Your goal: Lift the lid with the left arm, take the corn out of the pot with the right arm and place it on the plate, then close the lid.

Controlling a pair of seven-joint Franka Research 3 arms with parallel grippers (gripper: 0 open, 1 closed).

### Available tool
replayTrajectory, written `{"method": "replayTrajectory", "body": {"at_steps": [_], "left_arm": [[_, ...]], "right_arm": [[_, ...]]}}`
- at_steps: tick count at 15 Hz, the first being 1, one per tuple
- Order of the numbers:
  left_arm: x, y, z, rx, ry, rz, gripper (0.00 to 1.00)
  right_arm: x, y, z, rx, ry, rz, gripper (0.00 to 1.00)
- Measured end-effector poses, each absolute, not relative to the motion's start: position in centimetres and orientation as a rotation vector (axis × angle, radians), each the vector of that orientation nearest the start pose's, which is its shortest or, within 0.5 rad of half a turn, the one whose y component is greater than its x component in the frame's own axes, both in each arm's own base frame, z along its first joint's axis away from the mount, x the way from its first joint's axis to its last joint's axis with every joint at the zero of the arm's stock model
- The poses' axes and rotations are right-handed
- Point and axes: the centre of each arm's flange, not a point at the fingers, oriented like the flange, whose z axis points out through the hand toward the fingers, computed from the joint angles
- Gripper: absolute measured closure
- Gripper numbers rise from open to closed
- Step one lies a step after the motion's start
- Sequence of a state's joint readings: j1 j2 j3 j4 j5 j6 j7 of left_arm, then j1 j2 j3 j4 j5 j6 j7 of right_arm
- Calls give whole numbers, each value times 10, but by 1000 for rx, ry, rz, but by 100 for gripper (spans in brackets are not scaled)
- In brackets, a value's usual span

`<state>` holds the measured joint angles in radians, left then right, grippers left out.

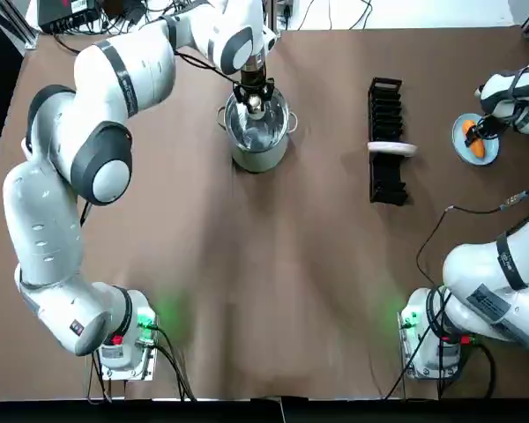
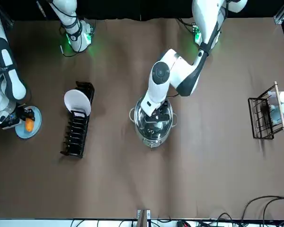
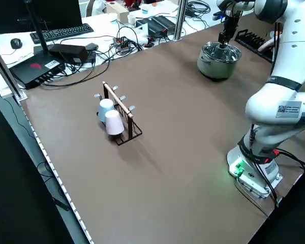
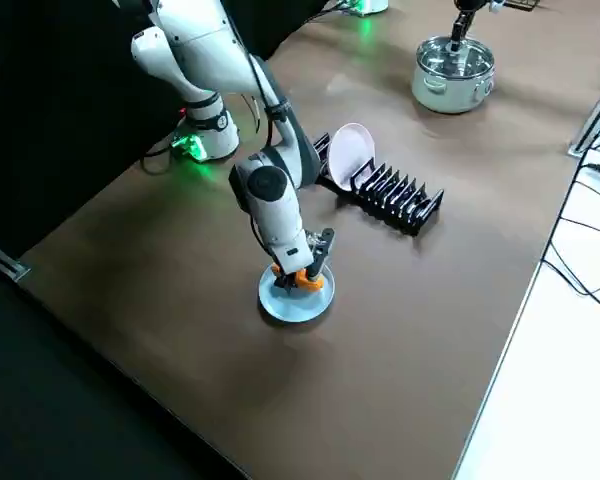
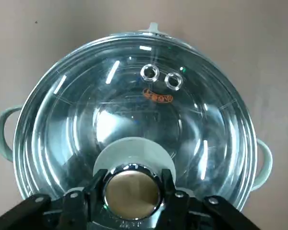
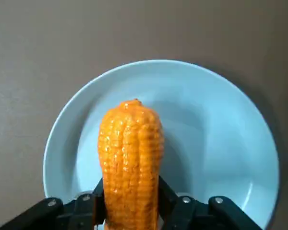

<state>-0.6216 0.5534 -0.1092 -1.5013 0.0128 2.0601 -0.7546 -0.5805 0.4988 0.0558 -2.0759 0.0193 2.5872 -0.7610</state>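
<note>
A brown table (image 1: 273, 291) fills the scene. Beyond its far edge stands a white desk (image 3: 91, 23) with a keyboard (image 3: 56, 33), a dark monitor (image 3: 30, 10) and tangled cables (image 3: 123, 44). The floor (image 3: 20, 193) to the left is dark.

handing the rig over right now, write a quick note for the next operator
Left gripper: shut on the lid by its knob, lid seated on the pot.
Right gripper: shut on the corn, low over the plate.
Done: corn out, lid closed.
Left: release corn onto the plate, let go of the lid.
</note>
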Motion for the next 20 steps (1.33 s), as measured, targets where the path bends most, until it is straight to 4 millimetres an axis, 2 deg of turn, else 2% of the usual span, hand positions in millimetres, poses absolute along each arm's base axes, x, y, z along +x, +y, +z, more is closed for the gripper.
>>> {"method": "replayTrajectory", "body": {"at_steps": [2, 6, 9, 11, 12, 13, 15, 17, 19, 20], "left_arm": [[532, -460, 348, -3180, -55, 40, 49], [533, -459, 349, -3180, -63, 38, 48], [538, -453, 367, -3187, -85, 12, 23], [540, -445, 390, -3189, -100, -6, 6], [541, -439, 404, -3191, -111, -17, 0], [544, -429, 420, -3188, -132, -28, 0], [558, -392, 458, -3183, -158, -55, 0], [571, -338, 504, -3177, -106, -72, 0], [567, -284, 546, -3147, -8, -16, 0], [561, -259, 566, -3133, 61, 15, 0]], "right_arm": [[510, -296, 180, -3101, -335, -52, 60], [514, -299, 184, -3107, -349, -67, 60], [519, -302, 188, -3114, -354, -83, 60], [523, -305, 190, -3118, -368, -96, 60], [525, -308, 191, -3120, -380, -101, 60], [526, -311, 192, -3123, -387, -107, 60], [528, -317, 194, -3127, -404, -116, 59], [527, -320, 195, -3126, -411, -115, 55], [527, -320, 194, -3125, -419, -114, 52], [527, -320, 194, -3124, -422, -113, 46]]}}
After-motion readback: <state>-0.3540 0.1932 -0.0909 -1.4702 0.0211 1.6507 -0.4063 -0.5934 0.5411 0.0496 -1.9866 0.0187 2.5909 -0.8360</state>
